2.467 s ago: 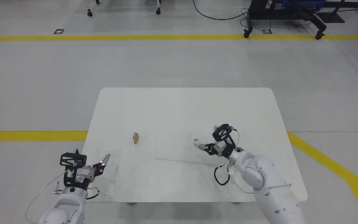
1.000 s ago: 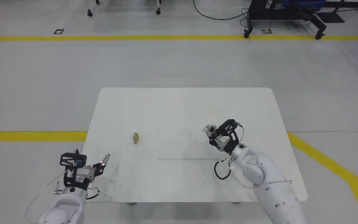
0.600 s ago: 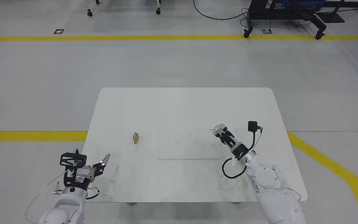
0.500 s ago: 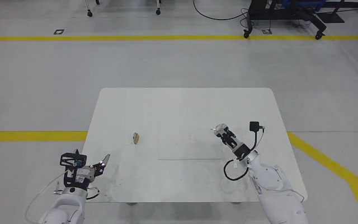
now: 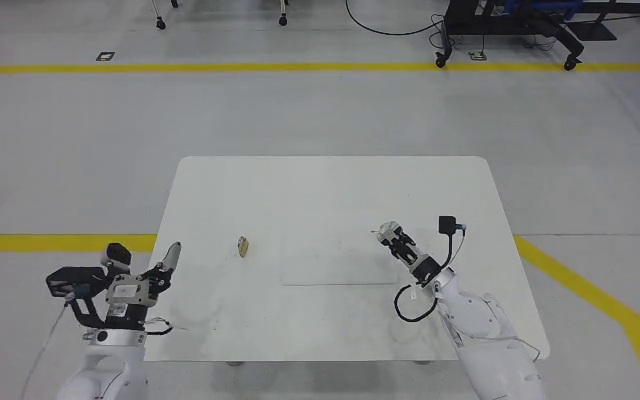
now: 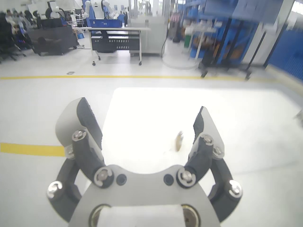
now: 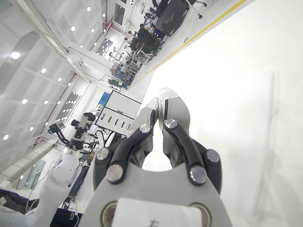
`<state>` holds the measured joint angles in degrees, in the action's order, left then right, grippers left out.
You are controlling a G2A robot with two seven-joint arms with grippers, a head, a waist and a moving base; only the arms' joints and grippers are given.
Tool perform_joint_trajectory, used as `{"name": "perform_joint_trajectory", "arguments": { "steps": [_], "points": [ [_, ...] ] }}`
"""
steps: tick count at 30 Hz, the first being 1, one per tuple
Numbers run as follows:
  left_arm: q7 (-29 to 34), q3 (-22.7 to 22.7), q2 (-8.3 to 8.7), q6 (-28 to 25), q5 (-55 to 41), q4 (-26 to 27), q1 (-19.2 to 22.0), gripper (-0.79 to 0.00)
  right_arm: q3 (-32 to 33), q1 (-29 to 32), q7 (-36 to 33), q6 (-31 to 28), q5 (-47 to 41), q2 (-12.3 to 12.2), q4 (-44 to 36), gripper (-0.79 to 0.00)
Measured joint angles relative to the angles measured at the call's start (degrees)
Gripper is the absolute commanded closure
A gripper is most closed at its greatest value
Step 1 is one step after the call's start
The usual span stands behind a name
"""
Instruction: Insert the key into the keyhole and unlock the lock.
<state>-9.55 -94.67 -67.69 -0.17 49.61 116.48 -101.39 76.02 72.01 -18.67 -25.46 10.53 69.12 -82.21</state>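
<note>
1. The lock (image 5: pixel 242 246) is lying on the left half of the white surface (image 5: pixel 330 190), about midway between the near and far edges, clear of both tools.
2. The left tool (image 5: pixel 168 258) is hovering at the surface's left edge, near the front corner, and its fingers are spreading wide open.
3. In the left wrist view, the left tool (image 6: pixel 142 105) is pointing across the surface. The lock (image 6: pixel 178 140) is showing beyond the open fingers as a small brass-coloured blur, touching neither of them.
4. The right tool (image 5: pixel 390 236) is sitting over the right half of the surface, well apart from the lock.
5. In the right wrist view, the right tool (image 7: pixel 157 108) is closing its fingers tip against tip above the bare surface (image 7: pixel 236 72).
6. The closed tips are hiding whatever lies between them, but in the top view they appear to be pinching the key.
</note>
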Motion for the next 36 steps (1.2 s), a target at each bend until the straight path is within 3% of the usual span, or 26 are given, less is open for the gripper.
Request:
{"name": "perform_joint_trajectory", "arguments": {
  "steps": [2, 5, 10, 20, 24, 31, 36],
  "points": [
    [0.61, 0.31, -0.27, -2.28, -9.69, 0.03, 0.16, -0.785, -1.45, -0.54, -0.65, 0.04, -1.85, 0.28, -0.51, 0.000],
    [3.36, 2.88, -0.42, -3.34, -15.63, -1.65, 2.88, -0.785, -3.62, -1.90, -1.64, 0.49, -3.23, 0.73, -0.16, 0.000],
    [7.30, 10.48, -0.65, -3.34, -4.42, -2.92, 10.67, -0.785, -6.51, -3.97, -2.86, 0.88, -2.41, 1.25, 0.00, 0.000],
    [7.16, 9.66, -0.77, -3.27, -7.29, -2.67, 9.87, -0.785, -6.50, -4.00, -2.88, 0.88, -2.42, 1.25, -0.03, 0.000],
    [12.95, 8.70, -1.03, -1.64, -17.86, -4.41, 12.01, -0.785, -7.16, -3.51, -2.82, 1.27, -3.17, 1.41, -0.83, 0.000],
    [29.42, 12.42, -2.43, 7.50, -53.05, -12.60, 21.56, -0.785, -10.04, -5.75, -3.60, 1.83, -11.96, 2.57, 1.35, 0.000],
    [36.50, 16.54, -3.20, 8.02, -64.25, -15.24, 24.08, -0.785, -11.23, -7.32, -7.17, 3.98, -18.95, 3.13, 3.23, 0.000]
  ]
}}
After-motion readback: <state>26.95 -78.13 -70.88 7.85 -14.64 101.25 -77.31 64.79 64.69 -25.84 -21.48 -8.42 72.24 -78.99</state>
